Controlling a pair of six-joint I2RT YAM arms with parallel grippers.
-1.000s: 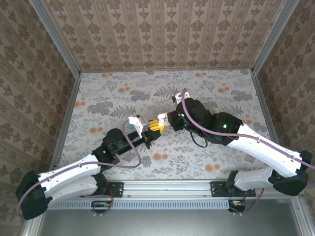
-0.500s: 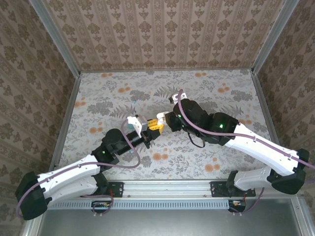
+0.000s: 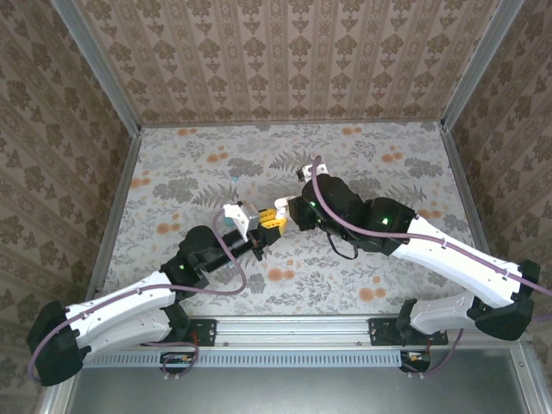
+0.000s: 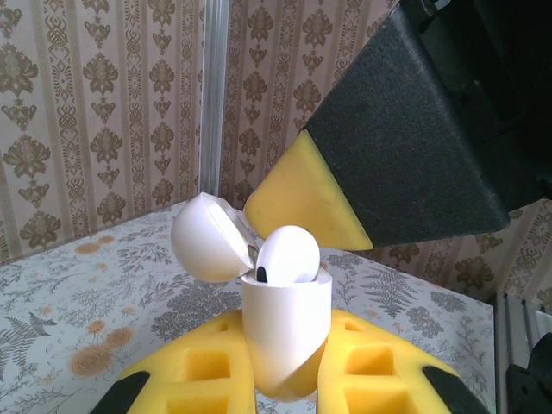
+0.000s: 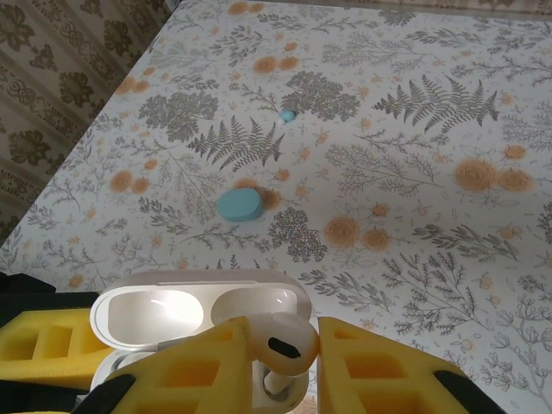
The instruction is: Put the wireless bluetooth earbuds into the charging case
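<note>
Arms: two, left arm [image 3: 129,302], right arm [image 3: 457,259]. Grippers: two, left gripper [image 4: 285,366], right gripper [image 5: 280,366]. Cases: two, one white case [image 4: 285,332], one teal case [image 5: 240,205]. Buds seen: two, one white bud [image 5: 280,343], one teal bud [image 5: 286,115]. Table [image 3: 388,172]: one.

A desk [image 3: 190,164] with a pale covering, printed with grey ferns and orange blossoms, lies under soft, even light. Brown damask wallpaper lines the back wall [image 3: 285,60] at 12 o'clock and the side walls at 9 and 3 o'clock. Aluminium posts [image 3: 97,67] rise at 11 and 1 o'clock. A metal rail [image 3: 293,326] runs along 6 o'clock.
</note>
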